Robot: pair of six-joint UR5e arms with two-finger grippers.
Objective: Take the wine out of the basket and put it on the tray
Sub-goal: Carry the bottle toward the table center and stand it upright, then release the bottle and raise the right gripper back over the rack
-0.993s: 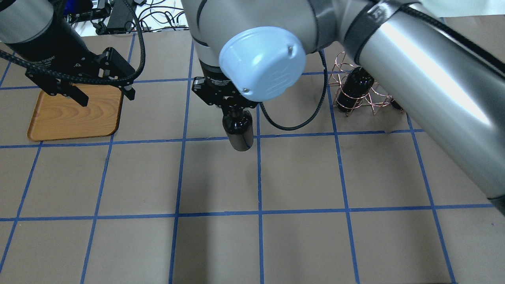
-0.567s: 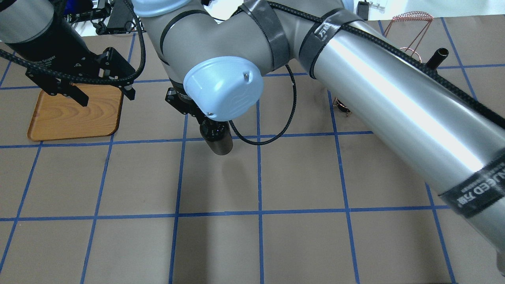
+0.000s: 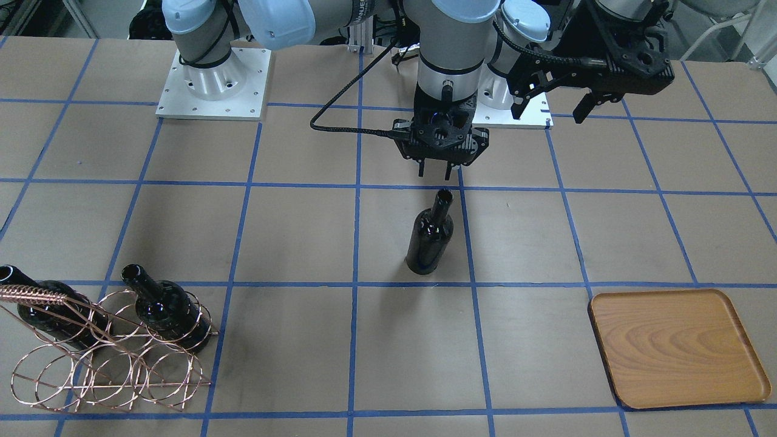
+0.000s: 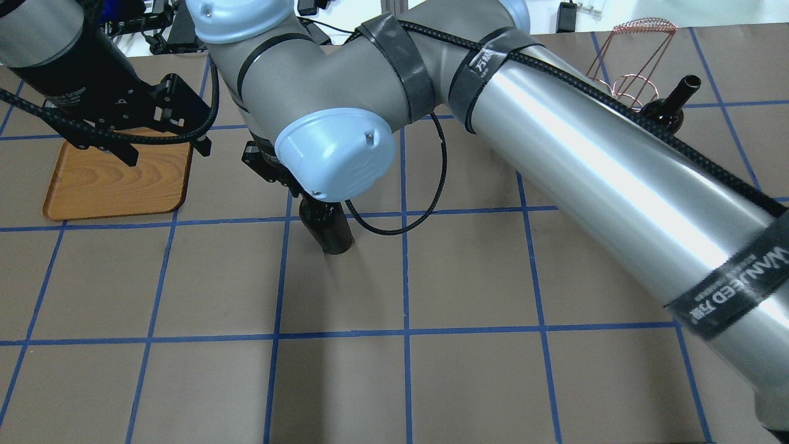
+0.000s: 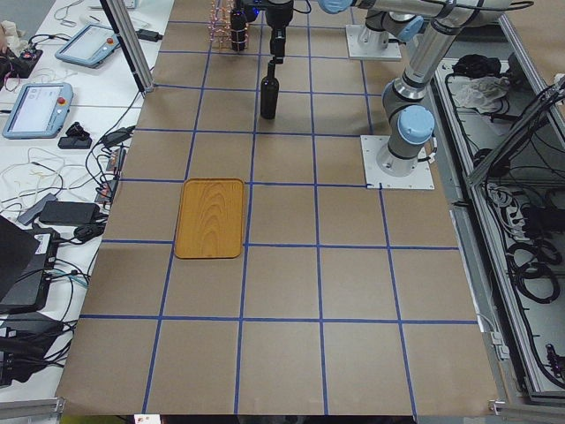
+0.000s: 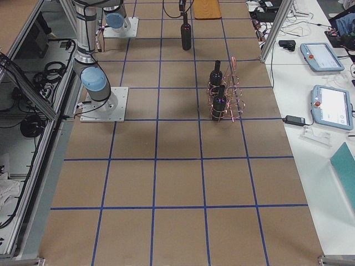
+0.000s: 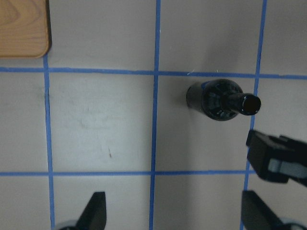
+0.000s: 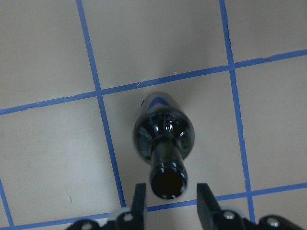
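Right tool (image 3: pixel 436 176) has let go: fingers spread, now just above the neck of the wine (image 3: pixel 430 233), which stands upright mid-tabletop instead of hanging in its grip. Left tool (image 3: pixel 549 106) spread, empty, near the tray (image 3: pixel 674 346). Looks like a set-down.
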